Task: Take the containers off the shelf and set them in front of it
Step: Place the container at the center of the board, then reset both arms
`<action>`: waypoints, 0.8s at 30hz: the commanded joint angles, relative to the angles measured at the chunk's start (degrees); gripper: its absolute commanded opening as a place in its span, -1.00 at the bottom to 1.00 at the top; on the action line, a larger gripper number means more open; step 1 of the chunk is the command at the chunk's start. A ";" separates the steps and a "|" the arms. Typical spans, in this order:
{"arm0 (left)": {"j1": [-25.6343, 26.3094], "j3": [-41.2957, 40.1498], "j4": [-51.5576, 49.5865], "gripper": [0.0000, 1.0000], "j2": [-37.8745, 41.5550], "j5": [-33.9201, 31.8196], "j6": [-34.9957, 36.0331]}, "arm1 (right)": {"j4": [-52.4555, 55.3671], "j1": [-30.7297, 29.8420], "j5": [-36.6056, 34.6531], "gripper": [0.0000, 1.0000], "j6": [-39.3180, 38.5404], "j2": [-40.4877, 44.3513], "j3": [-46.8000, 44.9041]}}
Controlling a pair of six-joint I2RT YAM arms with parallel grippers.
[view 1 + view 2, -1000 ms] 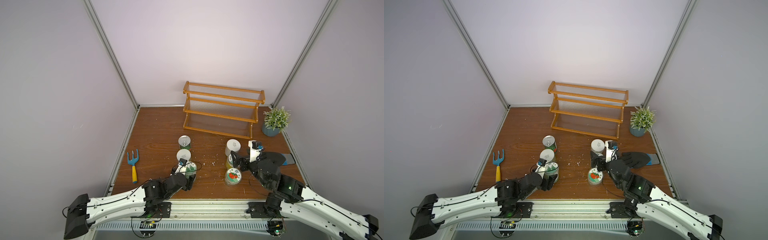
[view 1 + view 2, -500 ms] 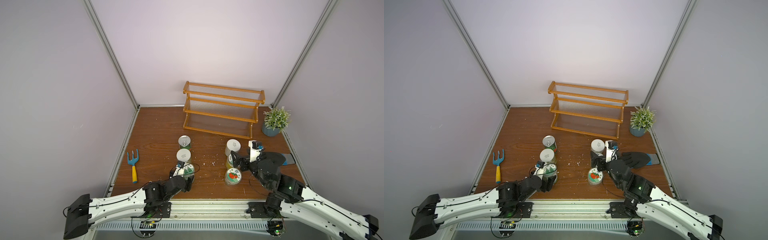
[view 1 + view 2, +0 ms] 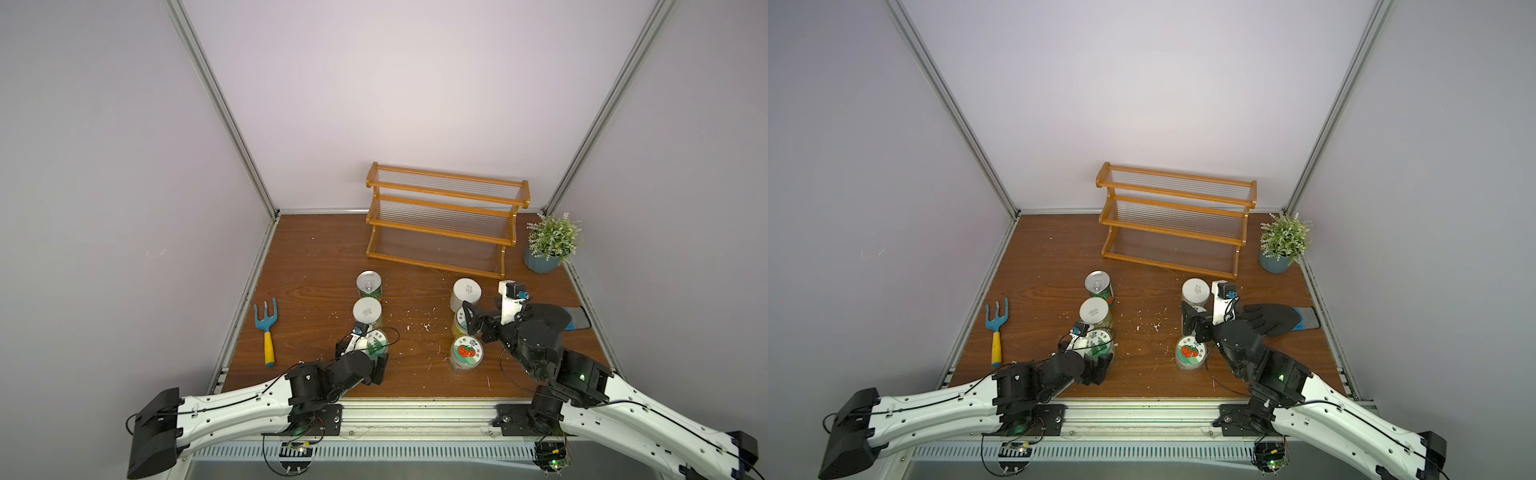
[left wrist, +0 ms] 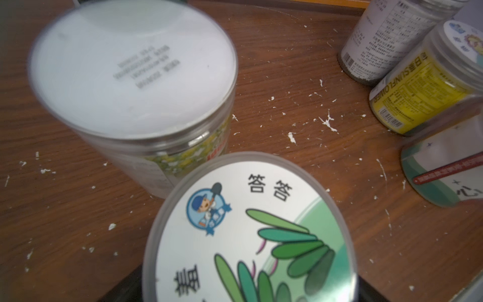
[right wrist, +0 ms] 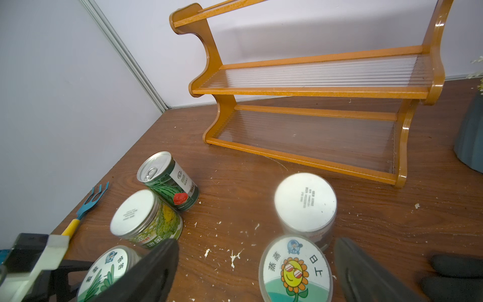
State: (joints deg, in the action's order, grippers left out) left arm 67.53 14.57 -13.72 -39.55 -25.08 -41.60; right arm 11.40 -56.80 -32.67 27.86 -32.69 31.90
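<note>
The shelf (image 3: pixel 446 224) (image 5: pixel 313 89) stands bare at the back in both top views. In front of it, on the table, is a left column of watermelon can (image 3: pixel 369 284), white-lidded tin (image 3: pixel 367 311) and leaf-lid jar (image 3: pixel 376 343) (image 4: pixel 248 230). A right column holds a white-lidded tin (image 3: pixel 466 291), the sunflower jar (image 5: pixel 295 269) and the tomato jar (image 3: pixel 466 352). My left gripper (image 3: pixel 362 356) is open, its fingers either side of the leaf-lid jar. My right gripper (image 5: pixel 256 274) is open over the sunflower jar, with gaps on both sides.
A potted plant (image 3: pixel 544 253) stands right of the shelf. A blue garden fork (image 3: pixel 266 328) lies at the left edge, and a black glove (image 3: pixel 1273 318) lies under the right arm. White crumbs dot the wooden table (image 3: pixel 316 257).
My left gripper's jaws have spread apart around the leaf-lid jar, which has been lowered and set down on the table. The right arm and the other containers have not moved.
</note>
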 commanded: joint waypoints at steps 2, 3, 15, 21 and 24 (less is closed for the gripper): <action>0.86 4.44 -2.70 0.99 -0.08 0.04 1.74 | -0.76 0.29 -0.78 0.98 -0.96 -0.29 2.53; 0.96 4.89 -3.12 0.99 -0.35 -0.13 1.76 | -0.76 0.28 -0.73 0.98 -0.96 -0.55 2.55; 1.97 16.55 -5.35 0.99 -4.31 -2.88 7.16 | -1.23 1.90 -0.14 0.98 -1.81 -3.69 3.56; 1.97 20.58 -4.33 0.99 -7.12 -8.63 12.16 | -3.94 6.96 3.08 0.98 -4.69 -6.35 4.31; 0.61 21.34 1.46 0.99 -7.17 -11.31 17.46 | -7.00 11.82 6.07 0.98 -6.50 -7.87 3.80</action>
State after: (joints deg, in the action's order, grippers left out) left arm 68.95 34.24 -16.45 -46.59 -31.77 -30.33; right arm 9.21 -47.94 -29.32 24.27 -39.75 33.82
